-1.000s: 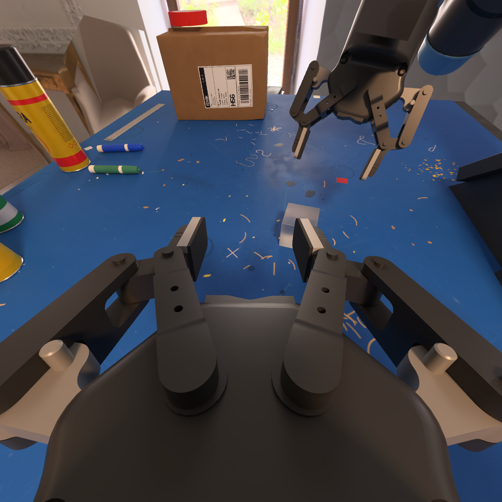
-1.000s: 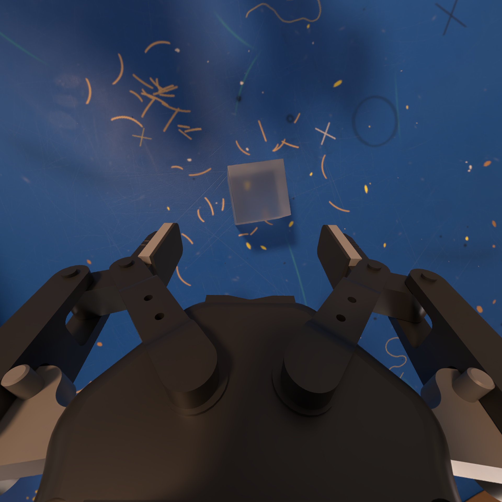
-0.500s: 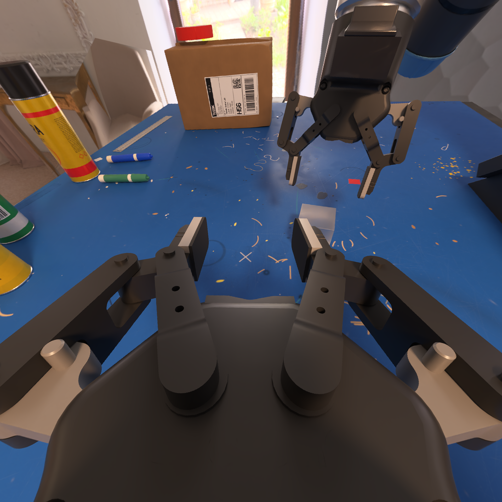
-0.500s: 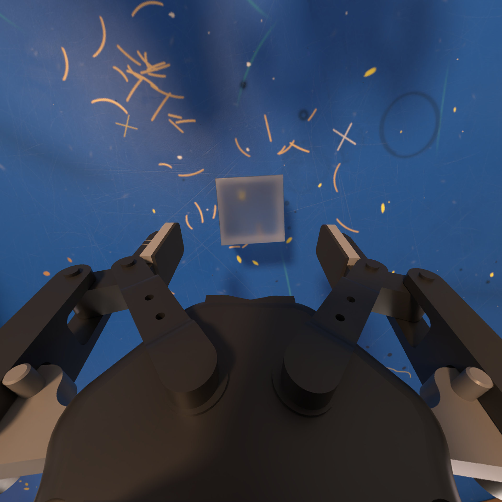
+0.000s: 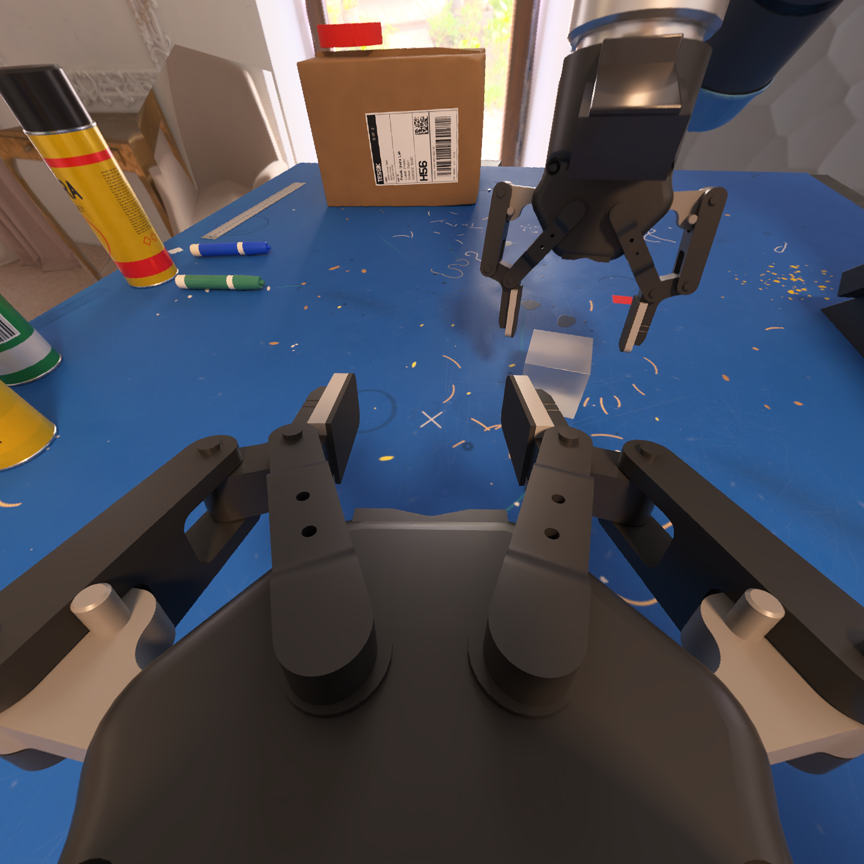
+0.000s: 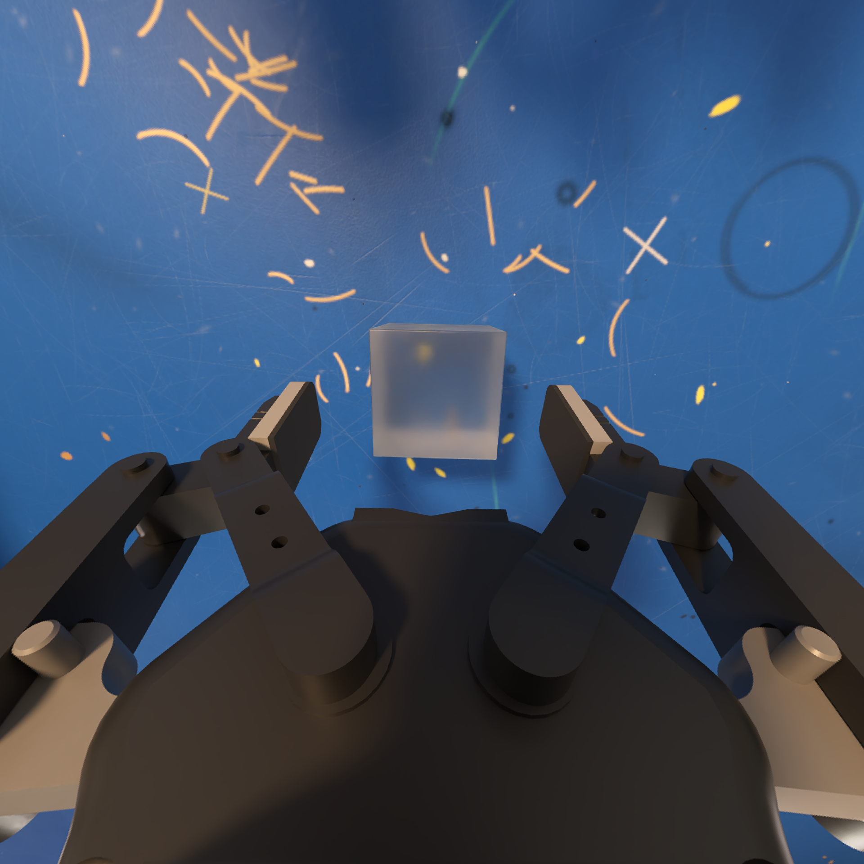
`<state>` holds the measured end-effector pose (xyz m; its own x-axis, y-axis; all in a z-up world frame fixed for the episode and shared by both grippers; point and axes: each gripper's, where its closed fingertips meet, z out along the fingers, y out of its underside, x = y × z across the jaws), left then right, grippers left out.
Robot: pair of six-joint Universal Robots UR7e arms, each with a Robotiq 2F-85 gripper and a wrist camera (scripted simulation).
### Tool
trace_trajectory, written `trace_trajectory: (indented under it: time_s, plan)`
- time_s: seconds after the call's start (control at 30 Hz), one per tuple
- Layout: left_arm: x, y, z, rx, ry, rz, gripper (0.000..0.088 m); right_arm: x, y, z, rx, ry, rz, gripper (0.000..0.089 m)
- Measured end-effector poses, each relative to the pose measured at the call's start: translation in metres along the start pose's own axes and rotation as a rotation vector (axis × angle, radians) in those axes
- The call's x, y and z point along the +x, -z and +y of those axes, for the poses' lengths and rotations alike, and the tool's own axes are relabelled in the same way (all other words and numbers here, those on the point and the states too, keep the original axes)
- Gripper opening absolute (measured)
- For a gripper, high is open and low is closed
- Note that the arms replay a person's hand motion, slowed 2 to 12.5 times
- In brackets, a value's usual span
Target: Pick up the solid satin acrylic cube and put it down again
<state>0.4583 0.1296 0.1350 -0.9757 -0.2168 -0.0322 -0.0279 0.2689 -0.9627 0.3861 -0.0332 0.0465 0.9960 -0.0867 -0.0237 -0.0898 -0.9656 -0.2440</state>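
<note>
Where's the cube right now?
The cube sits on the blue table, centred below the open right gripper; in the left wrist view, just right of centre.

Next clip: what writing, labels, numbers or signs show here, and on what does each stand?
I do not quote writing; these things bear it.
Box: white label with print and barcodes, legible.
Yellow can: large letters, partly out of sight; small print blurred.
Green can: barcode, cut off by the frame edge.
Ruler: marks too small to read.
Cube: none.
</note>
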Motion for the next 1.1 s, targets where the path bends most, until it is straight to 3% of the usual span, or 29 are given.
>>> trace_trajectory:
  time_s: [0.4, 0.5, 0.6, 0.63, 1.1]
  plan:
    - [-0.001, 0.005, -0.004, 0.020, -0.001, -0.005, 0.0552, 0.002, -0.016, 0.002, -0.056, 0.003, -0.031, 0.0774]
    - [-0.001, 0.005, -0.003, 0.017, 0.000, -0.005, 0.0552, 0.001, -0.019, 0.003, -0.062, -0.004, -0.043, 0.0700]
    - [-0.001, 0.005, -0.003, 0.013, -0.001, -0.007, 0.0553, 0.001, -0.020, 0.005, -0.074, -0.019, -0.052, 0.0531]
    - [-0.001, 0.005, -0.003, 0.013, -0.002, -0.008, 0.0553, 0.001, -0.020, 0.006, -0.078, -0.025, -0.052, 0.0522]
    - [0.000, 0.003, -0.003, 0.010, -0.007, -0.010, 0.0552, 0.009, -0.010, 0.015, -0.074, -0.125, -0.001, 0.0520]
